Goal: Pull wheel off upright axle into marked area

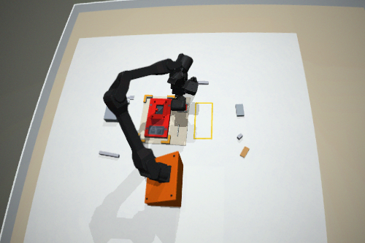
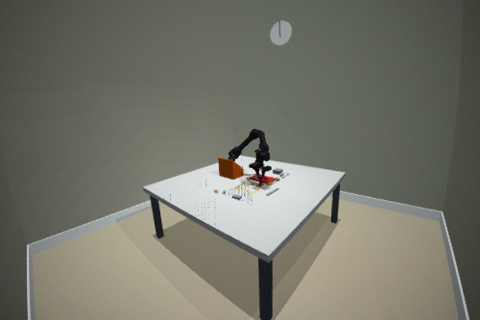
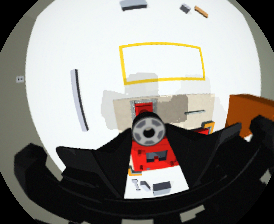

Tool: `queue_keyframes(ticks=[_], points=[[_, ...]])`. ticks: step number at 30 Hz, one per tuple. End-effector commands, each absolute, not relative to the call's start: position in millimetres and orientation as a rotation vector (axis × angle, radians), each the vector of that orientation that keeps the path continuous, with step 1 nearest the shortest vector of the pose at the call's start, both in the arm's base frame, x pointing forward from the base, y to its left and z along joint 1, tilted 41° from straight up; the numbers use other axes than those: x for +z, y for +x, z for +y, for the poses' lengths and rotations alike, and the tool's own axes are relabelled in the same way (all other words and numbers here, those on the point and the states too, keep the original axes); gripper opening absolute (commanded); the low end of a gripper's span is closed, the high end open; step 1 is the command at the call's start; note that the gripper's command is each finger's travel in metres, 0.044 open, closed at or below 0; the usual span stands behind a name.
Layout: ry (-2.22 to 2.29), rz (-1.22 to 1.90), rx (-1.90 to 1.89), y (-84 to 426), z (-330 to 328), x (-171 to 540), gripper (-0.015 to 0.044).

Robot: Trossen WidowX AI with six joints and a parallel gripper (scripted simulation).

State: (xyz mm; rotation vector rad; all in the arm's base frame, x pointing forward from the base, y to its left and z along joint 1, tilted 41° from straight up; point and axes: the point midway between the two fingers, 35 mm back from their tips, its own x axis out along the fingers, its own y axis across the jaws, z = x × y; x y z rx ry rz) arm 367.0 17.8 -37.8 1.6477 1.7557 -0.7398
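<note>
Grey-hubbed black wheel point(image 3: 148, 129) clamped above red chassis point(image 3: 152, 152).

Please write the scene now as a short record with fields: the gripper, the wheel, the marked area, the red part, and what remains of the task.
gripper: the gripper is shut on the wheel, above the red chassis
wheel: the wheel is dark with a grey hub, between the fingers; whether it has left the axle cannot be told
marked area: the yellow rectangle lies beside the beige board, with nothing inside it
red part: the red chassis lies on the beige board
remaining: carry the wheel into the yellow rectangle, set it down, open and withdraw
</note>
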Motion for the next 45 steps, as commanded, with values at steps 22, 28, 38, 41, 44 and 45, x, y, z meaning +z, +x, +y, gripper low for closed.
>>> queue_keyframes(ticks=[22, 28, 38, 41, 44, 45], points=[[1.641, 1.743, -0.749, 337.7, -53.8, -55.3, 0.0000], [1.639, 1.745, -0.747, 321.4, -74.5, -70.4, 0.0000], [1.638, 1.748, -0.744, 310.9, -80.7, -84.3, 0.0000], [1.639, 1.748, -0.743, 310.5, -74.3, -91.8, 0.0000], [1.639, 1.748, -0.743, 310.4, -71.6, -94.9, 0.0000], [1.639, 1.748, -0.743, 310.6, -70.1, -96.8, 0.0000]])
